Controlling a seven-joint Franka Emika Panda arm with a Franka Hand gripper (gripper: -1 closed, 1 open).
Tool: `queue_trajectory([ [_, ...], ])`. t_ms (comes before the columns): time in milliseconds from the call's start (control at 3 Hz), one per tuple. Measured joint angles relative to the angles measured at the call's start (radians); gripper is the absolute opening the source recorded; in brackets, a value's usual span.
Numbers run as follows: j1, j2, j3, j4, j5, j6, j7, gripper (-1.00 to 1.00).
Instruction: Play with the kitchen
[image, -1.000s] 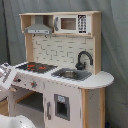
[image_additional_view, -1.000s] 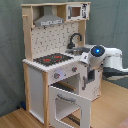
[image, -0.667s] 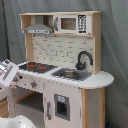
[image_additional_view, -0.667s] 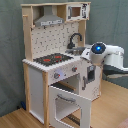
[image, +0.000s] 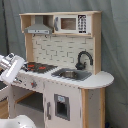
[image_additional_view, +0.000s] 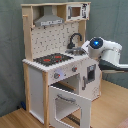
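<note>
Kitchen (image: 62, 70) sits on a wooden floor (image_additional_view: 15, 119) against a grey-green backdrop, tall white and pale-wood thing with a grey hood (image: 38, 29) and a little microwave (image: 71, 23) up top. Down on the worktop (image: 102, 79) there's a black-red hob (image_additional_view: 52, 59), a sink (image: 71, 74) and a black faucet (image_additional_view: 75, 38). In the second exterior view the oven door (image_additional_view: 70, 104) hangs open, and the white robot arm (image_additional_view: 102, 49) sits out in front of the kitchen, away from the faucet. Can't tell what the fingers are doing, they're hidden.

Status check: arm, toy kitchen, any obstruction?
Arm in front of the white and pale-wood toy kitchen, fingers unseen. Lower door hangs open. Nothing blocking.
</note>
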Motion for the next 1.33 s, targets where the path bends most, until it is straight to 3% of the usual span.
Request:
queue_trajectory([
  [667, -0.057, 0.002, -0.001, 0.083, 0.027, 0.006, 0.178, 1.00],
  [1333, -0.050, 0.002, -0.016, 0.149, 0.032, -0.052, 0.367, 1.00],
])
